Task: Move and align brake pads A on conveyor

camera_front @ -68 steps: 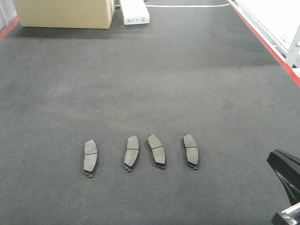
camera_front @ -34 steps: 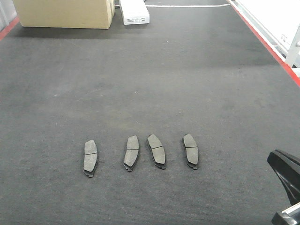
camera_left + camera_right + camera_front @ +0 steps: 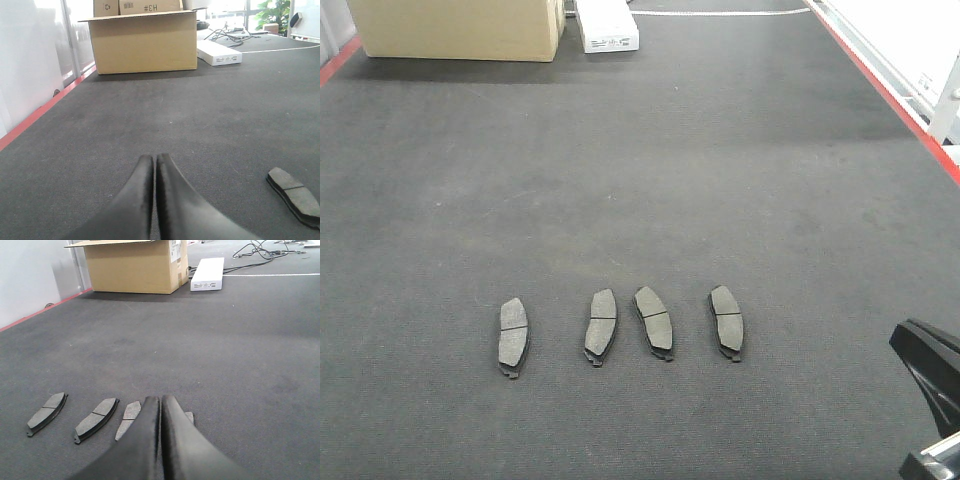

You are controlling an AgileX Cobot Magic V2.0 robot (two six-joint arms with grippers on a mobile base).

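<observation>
Four brake pads A lying flat, friction faces up, in a rough row across the near part of the conveyor (image 3: 650, 180): leftmost pad (image 3: 513, 336) set a little apart, second pad (image 3: 601, 326) and third pad (image 3: 653, 322) close together and leaning toward each other at their far ends, rightmost pad (image 3: 727, 321) near the third. All four well apart from the red edge (image 3: 885, 90) and from the cardboard box (image 3: 455, 28) and the white box (image 3: 607, 25) at the far end of the belt. Left gripper (image 3: 155, 165) well above the bare belt with its two dark fingers pressed together, nothing between them, one pad at the lower right of its wrist view. Right gripper (image 3: 160, 407) likewise closed and empty, fingers meeting tip to tip, held well above the belt off to the right of the row and, in its wrist view, partly covering the pad closest to it, three others showing to its left. Dark part of an arm (image 3: 932, 380) at the lower right corner of the front view
</observation>
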